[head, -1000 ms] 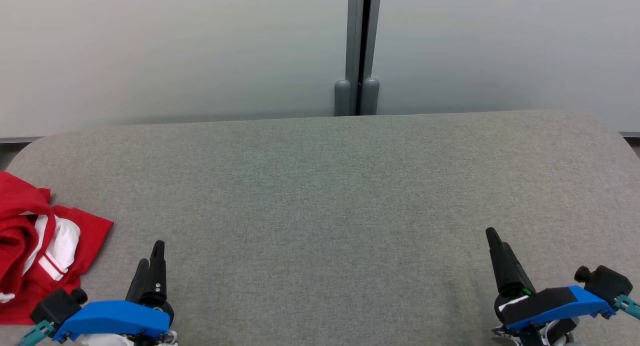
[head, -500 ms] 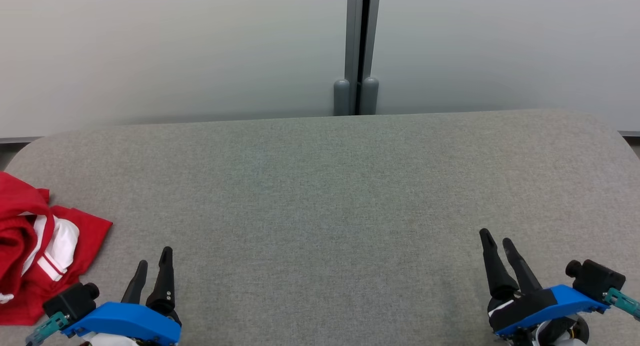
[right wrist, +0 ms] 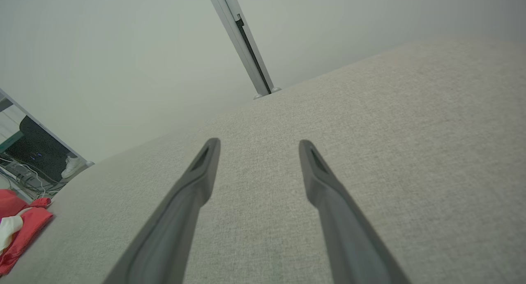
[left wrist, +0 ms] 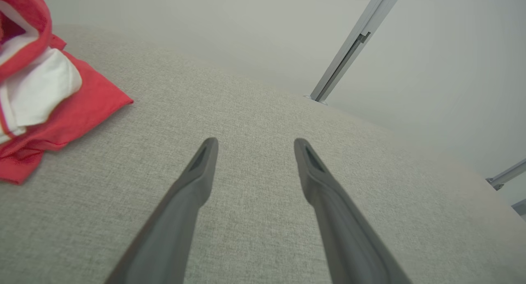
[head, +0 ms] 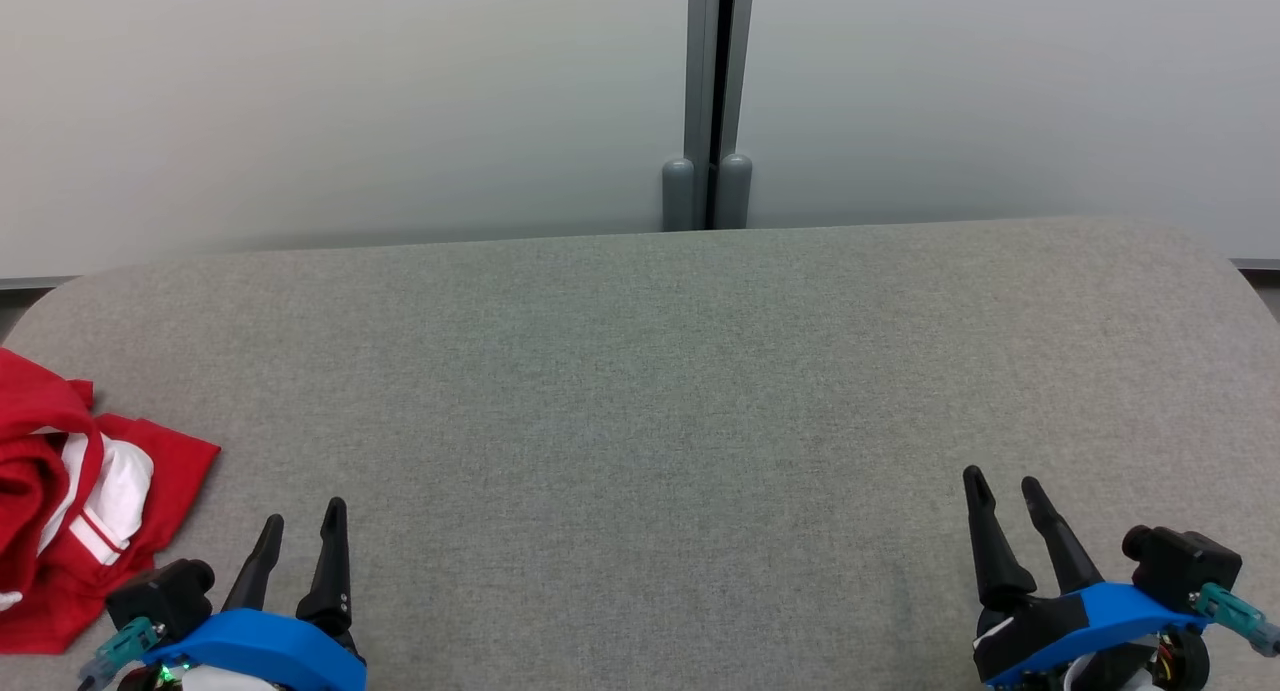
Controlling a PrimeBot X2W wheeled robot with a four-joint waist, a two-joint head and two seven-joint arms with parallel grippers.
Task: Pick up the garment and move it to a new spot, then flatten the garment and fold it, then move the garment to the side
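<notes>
Red fabric with a white panel and thin white stripes lies bunched at the left end of the grey cloth-covered bench (head: 640, 371). That is the garment (head: 70, 511), crumpled and unfolded, with its left part cut off by the edge of my head view. One flat red corner of it points toward the middle of the bench.

My left claw (head: 303, 511) sits low at the bottom left of the head view, its blue housing (head: 260, 646) beneath it. It is just beside the garment on its right and apart from it. Its two dark fingers (left wrist: 197, 181) are spread wide with nothing between them but bare bench cloth. In the left wrist view the garment lies up at the left, clear of both fingers.

My right claw (head: 1001, 477) sits at the bottom right, well apart from the garment, with most of the bench between them. Its jaws also stand wide and empty. In the right wrist view the garment is a small red patch at the lower left, at the far end of the bench.

Neither claw touches the bench surface.

Behind the bench stand pale wall panels (head: 350, 101), joined by a grey metal post (head: 712, 91) at the bench's back edge.
</notes>
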